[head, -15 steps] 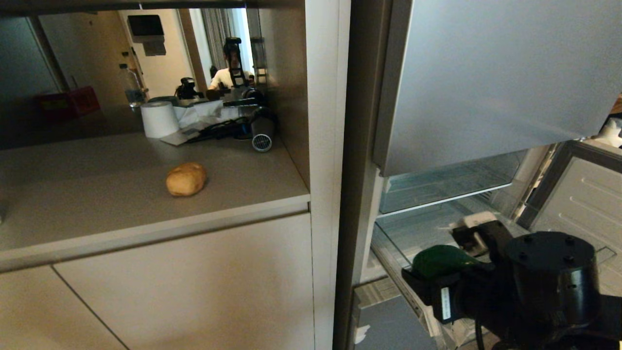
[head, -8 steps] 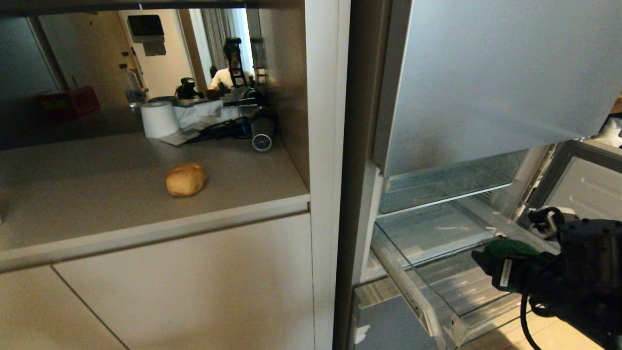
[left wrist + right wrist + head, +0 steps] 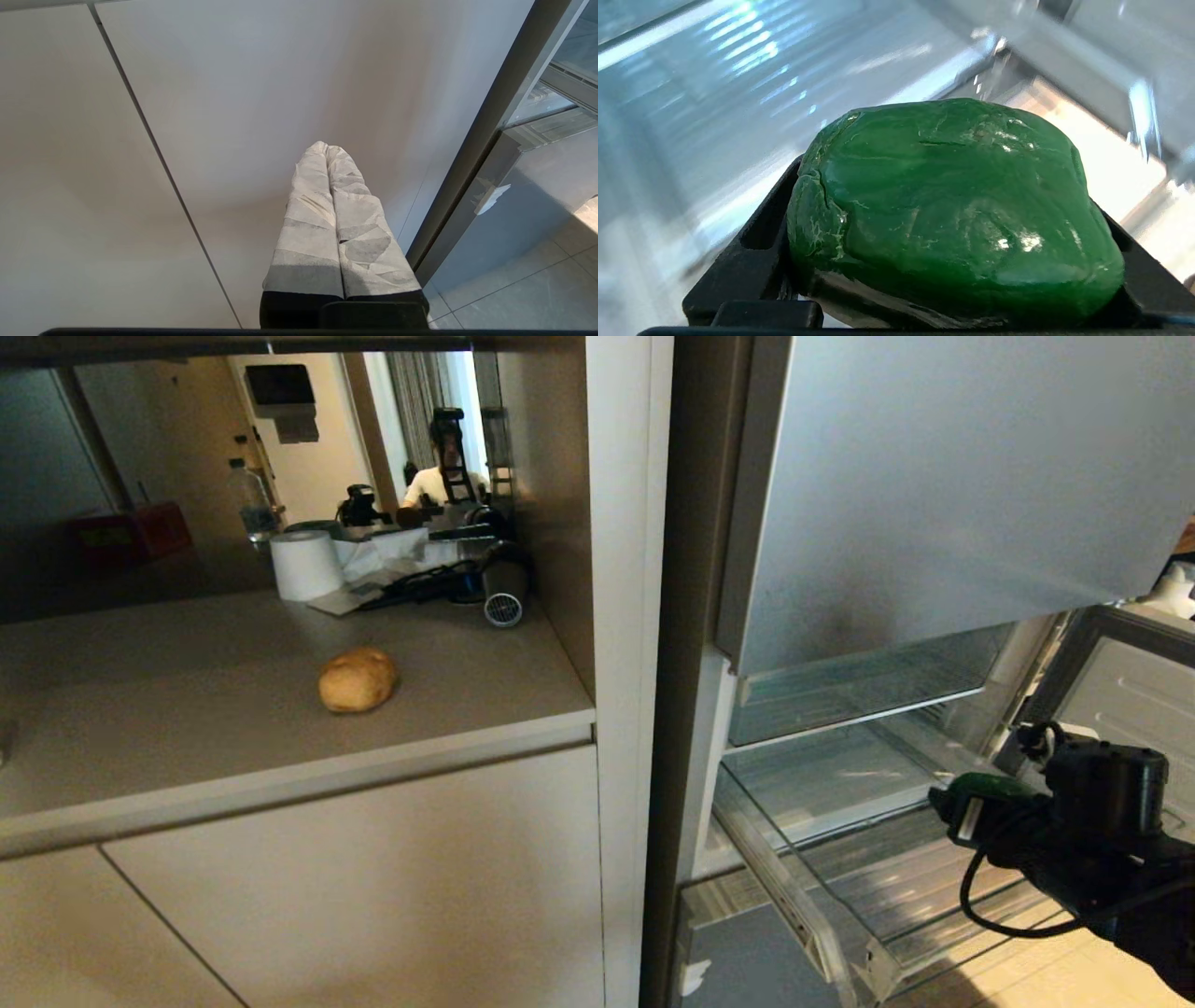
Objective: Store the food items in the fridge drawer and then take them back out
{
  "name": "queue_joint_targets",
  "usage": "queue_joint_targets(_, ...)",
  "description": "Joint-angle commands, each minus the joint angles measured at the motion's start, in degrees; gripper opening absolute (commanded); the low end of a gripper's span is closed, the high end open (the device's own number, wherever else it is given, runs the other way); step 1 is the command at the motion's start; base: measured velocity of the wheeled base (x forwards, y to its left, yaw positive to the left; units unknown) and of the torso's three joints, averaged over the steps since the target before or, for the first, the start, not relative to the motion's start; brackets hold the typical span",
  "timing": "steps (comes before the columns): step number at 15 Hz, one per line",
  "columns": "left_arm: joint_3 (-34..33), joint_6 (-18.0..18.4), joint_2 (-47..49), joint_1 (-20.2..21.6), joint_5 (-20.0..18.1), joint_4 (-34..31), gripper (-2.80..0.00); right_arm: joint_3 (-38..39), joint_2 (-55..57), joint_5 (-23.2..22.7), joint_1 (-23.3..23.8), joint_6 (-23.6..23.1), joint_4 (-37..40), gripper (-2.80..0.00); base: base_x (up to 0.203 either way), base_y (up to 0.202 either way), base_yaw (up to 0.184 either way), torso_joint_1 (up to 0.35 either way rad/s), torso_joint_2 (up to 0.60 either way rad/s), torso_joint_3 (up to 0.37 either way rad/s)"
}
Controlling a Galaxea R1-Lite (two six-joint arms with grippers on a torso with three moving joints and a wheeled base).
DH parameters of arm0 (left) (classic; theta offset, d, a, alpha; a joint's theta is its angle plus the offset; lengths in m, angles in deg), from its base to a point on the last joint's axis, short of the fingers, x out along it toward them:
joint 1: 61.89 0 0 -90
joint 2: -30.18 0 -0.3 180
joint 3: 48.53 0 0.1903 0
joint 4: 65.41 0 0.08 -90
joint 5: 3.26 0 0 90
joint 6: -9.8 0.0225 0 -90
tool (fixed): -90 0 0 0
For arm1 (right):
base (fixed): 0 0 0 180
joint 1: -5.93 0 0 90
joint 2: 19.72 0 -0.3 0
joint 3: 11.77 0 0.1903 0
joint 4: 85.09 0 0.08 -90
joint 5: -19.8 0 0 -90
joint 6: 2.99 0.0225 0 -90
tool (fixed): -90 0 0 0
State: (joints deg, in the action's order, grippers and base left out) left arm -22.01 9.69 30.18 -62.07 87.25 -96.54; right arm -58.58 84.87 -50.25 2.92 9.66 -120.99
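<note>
Gripping one glossy, creased green bell pepper (image 3: pixel 957 210), my right gripper (image 3: pixel 971 803) hangs over the clear fridge drawer (image 3: pixel 840 915); one tan potato-like lump (image 3: pixel 358 679) sits on the counter (image 3: pixel 187 747).

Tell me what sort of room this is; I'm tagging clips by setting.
Probably a home kitchen: a fridge with its clear drawer pulled out, a built-in counter over plain cabinet fronts, and a paper roll at the back.

Readable text: none in any view.
Gripper label (image 3: pixel 969 819): a white sticker on the right gripper, its print too small to read.
Drawer tape (image 3: pixel 692 976): white scraps on the drawer front, blank.
</note>
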Motion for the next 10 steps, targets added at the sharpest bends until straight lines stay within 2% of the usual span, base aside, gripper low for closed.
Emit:
queue_joint_targets(1, 0.0, 0.0, 0.0, 0.0, 0.0, -0.1, -2.8, -2.1, 6.4, -0.1, 1.4, -1.0, -3.0, -2.8, 0.0, 0.0, 0.0, 0.0, 0.0, 0.0)
queue_joint_targets(10, 0.0, 0.0, 0.0, 0.0, 0.0, -0.1, -2.8, -7.5, 10.0, -0.9, 2.5, -2.1, -3.3, -2.8, 0.0, 0.0, 0.0, 0.0, 0.0, 0.0)
